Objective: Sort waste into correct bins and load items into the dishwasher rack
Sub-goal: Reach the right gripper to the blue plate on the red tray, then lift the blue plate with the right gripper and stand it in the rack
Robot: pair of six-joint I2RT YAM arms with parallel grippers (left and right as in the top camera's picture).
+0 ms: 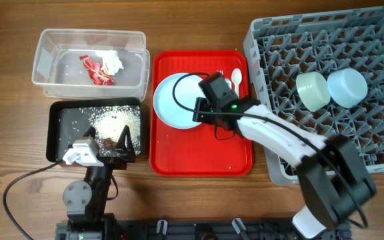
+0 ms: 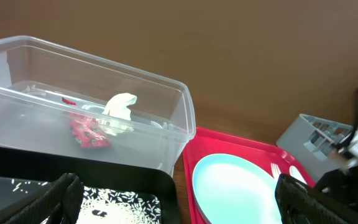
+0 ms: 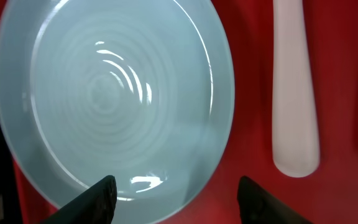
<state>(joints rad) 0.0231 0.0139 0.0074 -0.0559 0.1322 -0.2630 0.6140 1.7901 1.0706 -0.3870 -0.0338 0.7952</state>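
Observation:
The light blue plate (image 1: pixel 175 100) lies on the red serving tray (image 1: pixel 199 160), with a white spoon (image 1: pixel 236 78) and fork (image 1: pixel 229 83) beside it. My right gripper (image 1: pixel 205 110) is open and empty over the plate's right rim (image 3: pixel 114 99); a white utensil handle (image 3: pixel 296 93) lies alongside. My left gripper (image 1: pixel 115 143) is open and empty over the black tray (image 1: pixel 55 133), which holds rice (image 1: pixel 115 119). The clear tub (image 1: pixel 45 67) holds the red wrapper (image 1: pixel 97 71) and tissue (image 1: pixel 112 62). The grey rack (image 1: pixel 379 40) holds the pale green bowl (image 1: pixel 313 91) and light blue bowl (image 1: pixel 347 87). The yellow cup is out of view.
The left wrist view shows the tub (image 2: pixel 179 124), black tray rim (image 2: pixel 135 177), plate (image 2: pixel 235 186) and rack corner (image 2: pixel 316 134). The right arm crosses from the front edge over the rack's left side. Cables lie at the table's front.

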